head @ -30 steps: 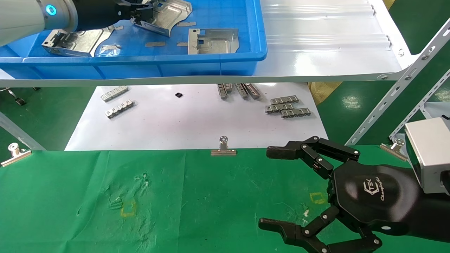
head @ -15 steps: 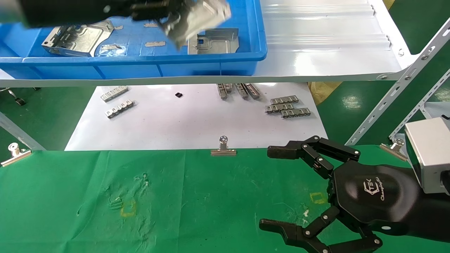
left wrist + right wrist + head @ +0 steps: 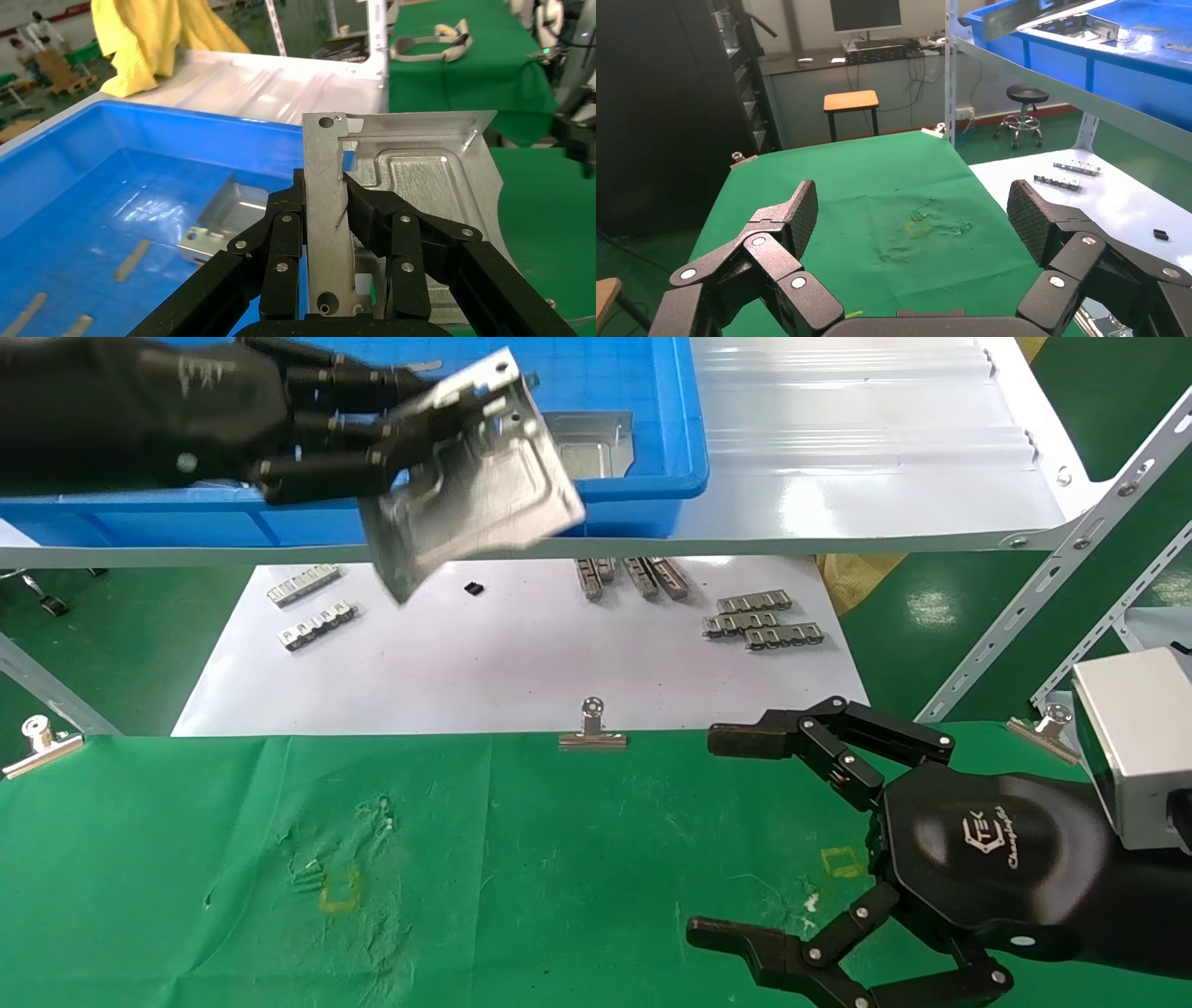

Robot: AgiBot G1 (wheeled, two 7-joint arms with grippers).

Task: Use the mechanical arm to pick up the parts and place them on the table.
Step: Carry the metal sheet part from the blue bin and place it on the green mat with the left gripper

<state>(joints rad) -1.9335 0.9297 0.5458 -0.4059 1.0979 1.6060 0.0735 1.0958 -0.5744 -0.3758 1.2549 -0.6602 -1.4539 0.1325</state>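
Note:
My left gripper (image 3: 410, 430) is shut on a shiny silver part (image 3: 484, 477), a square stamped bracket held tilted in the air over the front rim of the blue bin (image 3: 559, 505). In the left wrist view the black fingers (image 3: 281, 232) pinch the part's (image 3: 422, 175) folded edge from both sides. Another part (image 3: 591, 435) lies inside the bin, partly hidden behind the held one. My right gripper (image 3: 724, 836) hovers open and empty over the green cloth table (image 3: 466, 859) at the right; its fingertips (image 3: 916, 217) stand wide apart.
The bin sits on a glossy white shelf (image 3: 838, 449) with angled metal posts (image 3: 1052, 579) on the right. Below lies a white sheet (image 3: 521, 663) with small slotted strips (image 3: 759, 621). Binder clips (image 3: 592, 724) pin the cloth's far edge.
My left gripper has lifted the part out of the bin and carried it rightward and nearer, now past the bin's front rim. The right arm has not moved.

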